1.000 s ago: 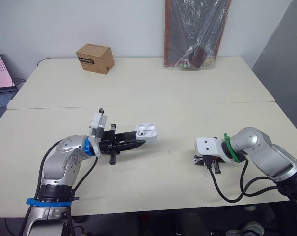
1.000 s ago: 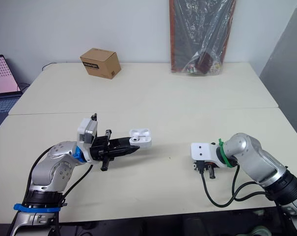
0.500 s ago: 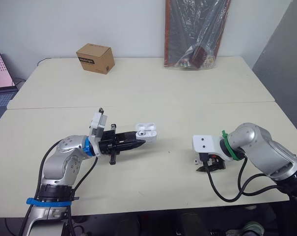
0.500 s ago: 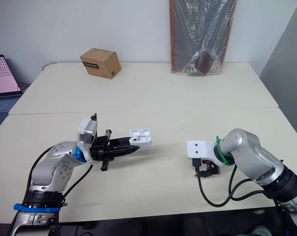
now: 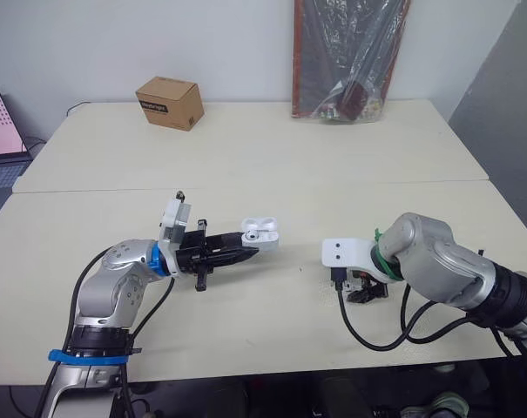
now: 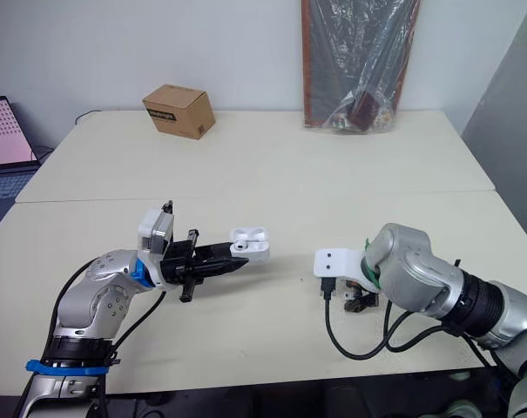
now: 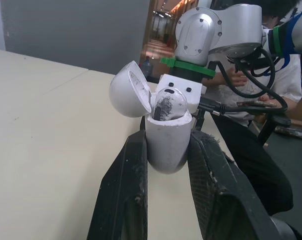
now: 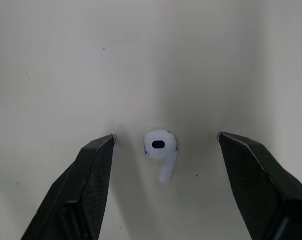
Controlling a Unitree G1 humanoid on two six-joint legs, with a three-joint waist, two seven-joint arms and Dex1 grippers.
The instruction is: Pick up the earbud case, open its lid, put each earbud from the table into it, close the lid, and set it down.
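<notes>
The open case [image 5: 260, 233], one earbud [image 7: 166, 104] seated, is clasped by the left gripper [image 5: 250, 252]. At its 4 o'clock the second earbud [image 8: 159, 146] is straddled on the table [image 5: 333, 174] by the spread right gripper [image 8: 165, 135]; a closing pinch is needed next.

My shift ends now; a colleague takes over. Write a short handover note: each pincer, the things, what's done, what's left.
Left pincer: shut on the earbud case, held above the table, lid open.
Right pincer: open, straddling the loose earbud on the table, not gripping it.
Done: case picked up, lid opened, first earbud seated inside.
Left: grip the loose earbud, put it in the case, close the lid, set the case down.
</notes>
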